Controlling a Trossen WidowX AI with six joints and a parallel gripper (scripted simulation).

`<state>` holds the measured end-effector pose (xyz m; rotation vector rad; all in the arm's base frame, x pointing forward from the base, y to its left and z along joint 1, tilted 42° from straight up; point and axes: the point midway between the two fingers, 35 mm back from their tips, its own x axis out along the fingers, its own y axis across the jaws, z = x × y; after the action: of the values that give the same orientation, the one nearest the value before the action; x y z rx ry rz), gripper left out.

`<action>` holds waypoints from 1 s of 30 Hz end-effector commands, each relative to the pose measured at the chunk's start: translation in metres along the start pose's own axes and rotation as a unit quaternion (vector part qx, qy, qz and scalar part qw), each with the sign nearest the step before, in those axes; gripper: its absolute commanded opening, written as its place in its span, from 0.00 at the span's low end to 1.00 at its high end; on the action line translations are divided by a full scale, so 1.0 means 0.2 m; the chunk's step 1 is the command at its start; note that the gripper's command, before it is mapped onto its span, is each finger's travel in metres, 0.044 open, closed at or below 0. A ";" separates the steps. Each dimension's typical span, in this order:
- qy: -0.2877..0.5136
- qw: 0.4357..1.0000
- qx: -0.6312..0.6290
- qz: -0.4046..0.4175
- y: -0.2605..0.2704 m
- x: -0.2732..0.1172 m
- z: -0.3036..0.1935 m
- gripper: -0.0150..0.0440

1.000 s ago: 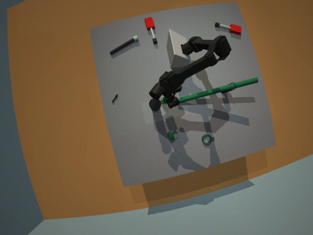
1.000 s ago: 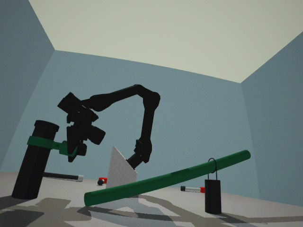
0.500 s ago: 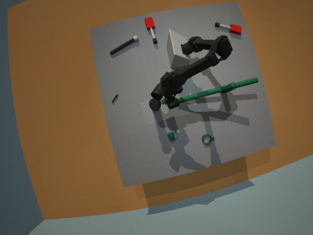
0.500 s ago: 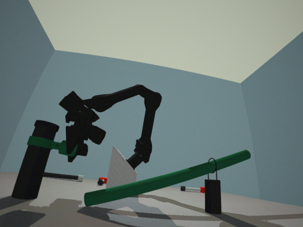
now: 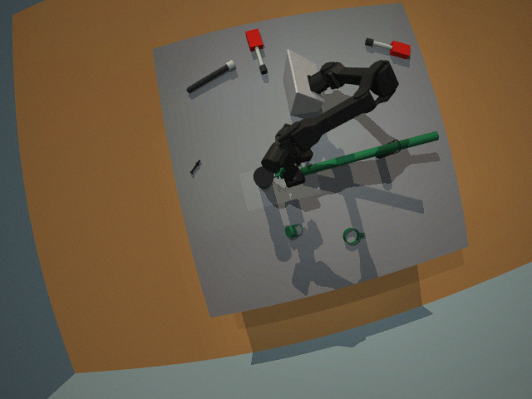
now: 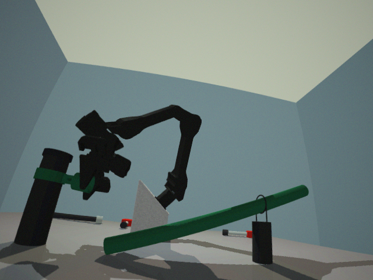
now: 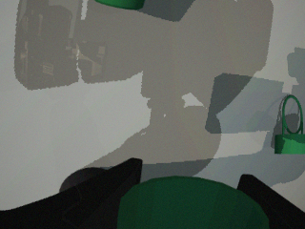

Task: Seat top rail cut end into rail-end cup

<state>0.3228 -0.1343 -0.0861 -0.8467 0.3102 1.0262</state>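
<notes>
The green rail (image 5: 421,138) (image 6: 192,224) (image 7: 121,3) slants through the loop cap (image 6: 266,207). Its near end is low by the table, well below and apart from the cup. The green rail-end cup (image 6: 76,182) (image 7: 193,210) hangs beside the black post (image 6: 39,207), on the green brace band (image 6: 49,175) a little below the post cap (image 5: 263,176) (image 6: 57,154). My gripper (image 5: 288,174) (image 6: 92,184) (image 7: 191,177) is shut on the rail-end cup, with a finger on each side. The cup's mouth is hidden.
A pale wedge block (image 5: 302,86) (image 6: 147,210) stands by the arm's base. A loose green cup with a loop (image 5: 293,232) (image 7: 290,144) and a green ring (image 5: 345,237) lie on the table. A short black post (image 6: 261,241) bears the loop.
</notes>
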 end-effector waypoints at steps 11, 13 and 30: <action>0.021 0.999 0.031 0.000 -0.03 0.02 0.00 0.25; 0.020 0.999 0.030 0.000 -0.03 0.02 0.00 0.25; 0.014 1.000 0.023 0.001 -0.02 0.01 0.00 0.25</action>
<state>0.3277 -0.1339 -0.0855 -0.8211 0.3567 1.0061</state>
